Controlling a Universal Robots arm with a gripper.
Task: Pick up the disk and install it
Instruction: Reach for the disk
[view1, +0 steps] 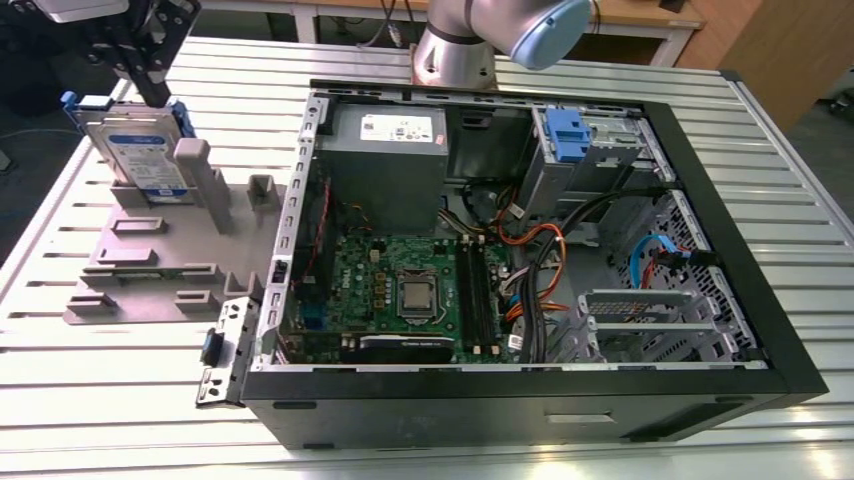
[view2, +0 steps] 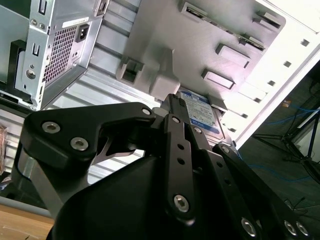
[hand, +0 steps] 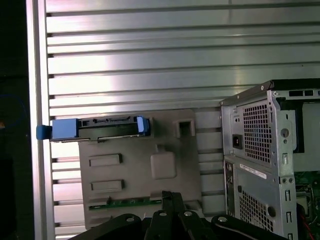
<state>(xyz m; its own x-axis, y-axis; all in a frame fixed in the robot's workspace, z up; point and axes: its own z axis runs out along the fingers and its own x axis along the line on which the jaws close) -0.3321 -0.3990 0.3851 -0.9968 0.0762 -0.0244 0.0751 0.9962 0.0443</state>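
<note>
The disk (view1: 140, 150) stands on edge in a slot of the grey stand (view1: 147, 255) at the exterior view's left, its silver body and white-and-blue label framed by blue rails. In the first wrist view the disk (hand: 100, 129) shows edge-on at the far end of the stand (hand: 135, 175). My gripper (view1: 156, 97) hangs just above the disk's top edge, its fingers drawn together and holding nothing. The black fingers (hand: 170, 200) meet at their tips. In the second wrist view the disk (view2: 202, 112) lies just past the fingertips (view2: 172, 102).
An open computer case (view1: 701, 215) lies on the slatted metal table (view1: 80, 400) to the exterior view's right of the stand. A blue carrier (view1: 567, 135) sits in its drive bay. A small blue clip (view1: 211, 345) is by the case's near corner. The arm's base (view1: 461, 50) stands behind.
</note>
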